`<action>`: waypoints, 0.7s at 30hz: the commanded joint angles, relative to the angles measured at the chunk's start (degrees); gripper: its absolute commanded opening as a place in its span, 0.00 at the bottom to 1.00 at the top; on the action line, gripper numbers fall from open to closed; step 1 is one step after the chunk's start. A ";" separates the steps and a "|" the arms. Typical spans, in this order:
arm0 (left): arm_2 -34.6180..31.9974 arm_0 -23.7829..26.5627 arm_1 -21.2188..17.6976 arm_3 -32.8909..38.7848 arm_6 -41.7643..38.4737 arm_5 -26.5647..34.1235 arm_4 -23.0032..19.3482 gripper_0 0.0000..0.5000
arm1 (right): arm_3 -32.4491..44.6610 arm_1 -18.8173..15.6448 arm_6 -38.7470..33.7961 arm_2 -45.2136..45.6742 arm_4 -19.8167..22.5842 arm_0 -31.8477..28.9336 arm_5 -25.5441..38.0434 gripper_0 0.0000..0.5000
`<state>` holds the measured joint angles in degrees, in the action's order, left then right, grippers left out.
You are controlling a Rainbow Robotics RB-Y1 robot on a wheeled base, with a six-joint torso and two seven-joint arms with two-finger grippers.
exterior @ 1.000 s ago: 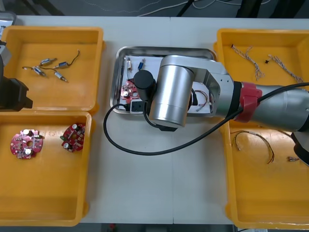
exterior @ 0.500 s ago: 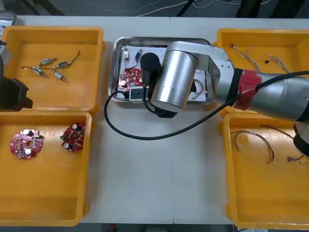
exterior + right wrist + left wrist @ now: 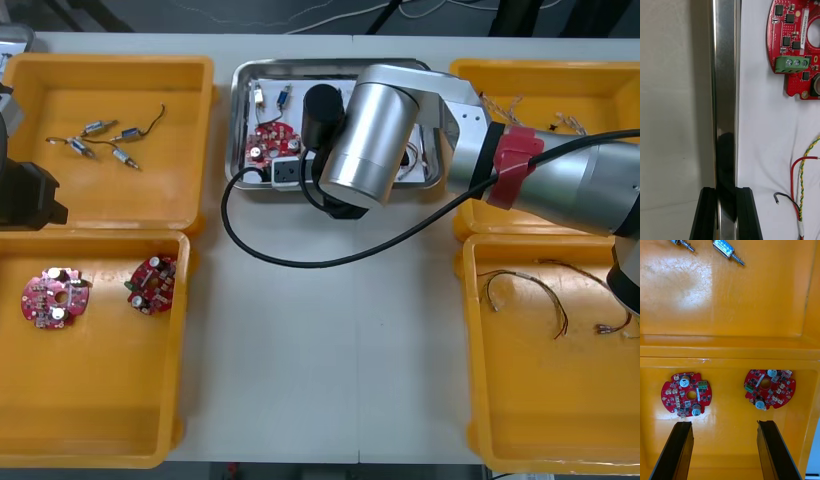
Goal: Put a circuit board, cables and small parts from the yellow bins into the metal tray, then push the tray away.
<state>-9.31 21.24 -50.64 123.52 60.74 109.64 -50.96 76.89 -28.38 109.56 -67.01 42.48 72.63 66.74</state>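
Right arm [image 3: 365, 140] over the metal tray [image 3: 237, 130] (board [image 3: 266, 141] inside).

Table [image 3: 330, 350] mid-strip wide open between the yellow bins [image 3: 186, 330]; right arm [image 3: 365, 140] lies across the metal tray [image 3: 236, 120] from the right, blocking its near side; tray's far-left corner uncovered from above; bins just beside both tray flanks; left gripper [image 3: 725, 423] spread over two circuit boards [image 3: 687, 393], free gap between them

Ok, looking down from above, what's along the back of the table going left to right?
Left yellow bin with small metal parts → metal tray, its near rim pinched by the right end effector → right yellow bin with cables. The left end effector hangs open over circuit boards.
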 commanded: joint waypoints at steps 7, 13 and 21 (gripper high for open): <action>-1.76 -0.67 -2.01 1.55 4.82 0.36 0.51 1.00 | -3.06 0.70 4.87 -0.58 0.49 4.37 -6.27 0.00; -1.76 -0.67 -2.01 1.55 4.82 0.36 0.51 1.00 | -4.29 0.61 5.84 -0.66 0.49 4.54 -8.38 0.00; -1.76 -0.67 -2.01 1.55 4.82 0.36 0.51 1.00 | -5.87 0.70 6.37 -0.66 0.49 5.33 -9.52 0.00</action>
<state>-9.31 21.24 -50.64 123.52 60.76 109.64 -50.96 71.47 -28.36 113.09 -67.02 42.51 73.99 58.36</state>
